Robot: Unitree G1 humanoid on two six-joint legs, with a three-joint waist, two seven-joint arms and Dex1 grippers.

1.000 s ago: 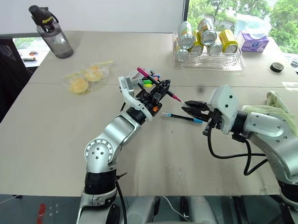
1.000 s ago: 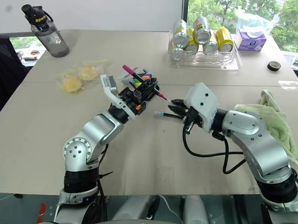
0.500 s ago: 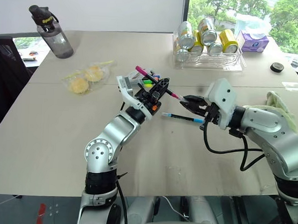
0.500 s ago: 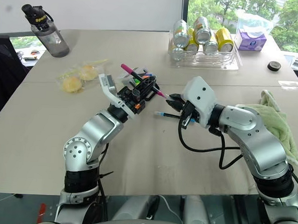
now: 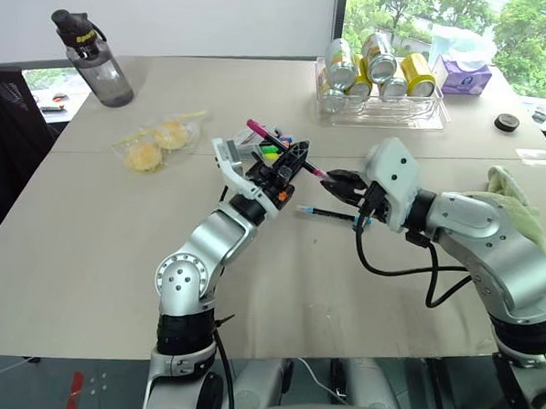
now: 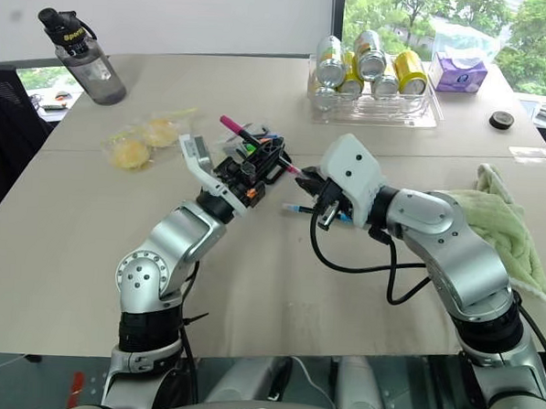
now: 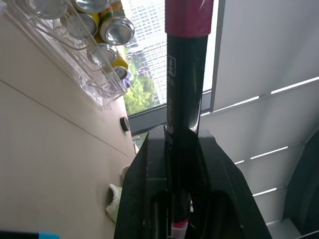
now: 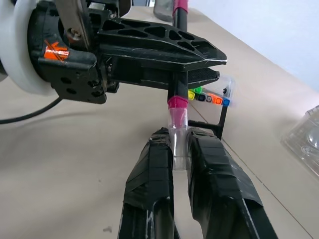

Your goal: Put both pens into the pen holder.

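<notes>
Left gripper [image 5: 294,160] clamps black magenta-ended pen [image 5: 280,148]; right gripper [image 8: 178,142] pinches its clear tip cap. Misaligned pull risks dropping it.

- The right gripper [image 8: 179,144] has its two black fingers pinched on the clear cap end of the magenta-pink pen [image 8: 178,107].
- The left gripper [image 8: 199,62] clamps the same pen higher up its black body.
- Behind them, a row of coloured markers [image 8: 209,95] sits on the beige tabletop [image 8: 75,164].
</notes>
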